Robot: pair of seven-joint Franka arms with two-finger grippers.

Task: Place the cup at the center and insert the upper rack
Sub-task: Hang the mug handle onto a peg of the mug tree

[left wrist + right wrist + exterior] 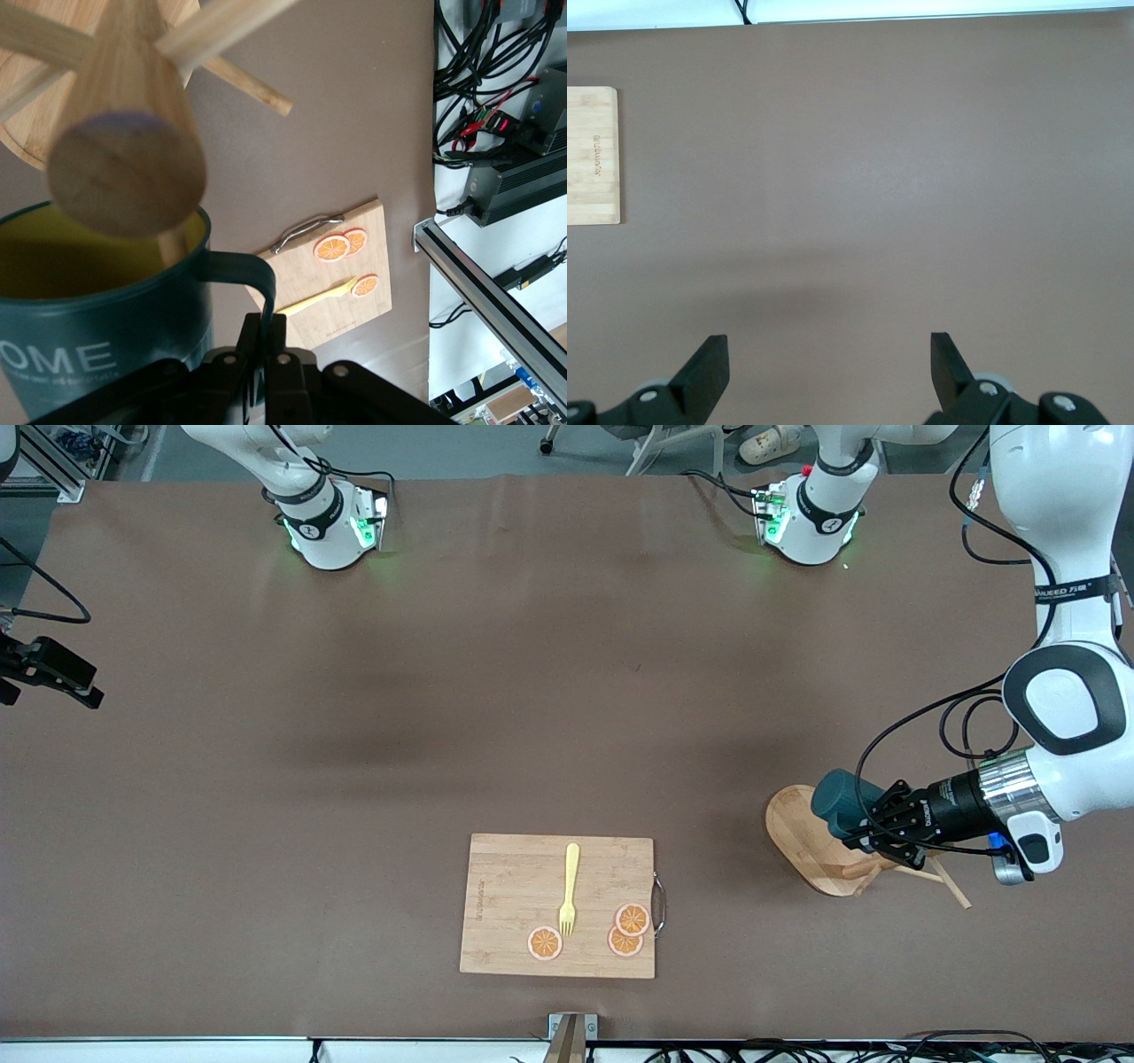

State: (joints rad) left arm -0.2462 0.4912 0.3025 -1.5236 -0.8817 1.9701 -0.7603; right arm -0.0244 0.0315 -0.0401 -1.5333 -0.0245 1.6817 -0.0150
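Note:
The dark teal cup (835, 797) with a yellow inside is up at the wooden mug tree (811, 846) toward the left arm's end of the table. My left gripper (858, 830) is shut on the cup's handle. In the left wrist view the fingers (254, 341) pinch the thin handle, the cup (106, 345) fills the corner, and the tree's round post (124, 168) and pegs stand right over its mouth. One peg seems to reach into the cup. My right gripper (828, 354) is open and empty, high over bare table.
A rectangular bamboo cutting board (514, 903) lies near the front edge, with a yellow fork (570, 886) and three orange slices (631, 919) on it. It also shows in the left wrist view (354, 266) and the right wrist view (592, 155). My black right gripper hangs at the right arm's end.

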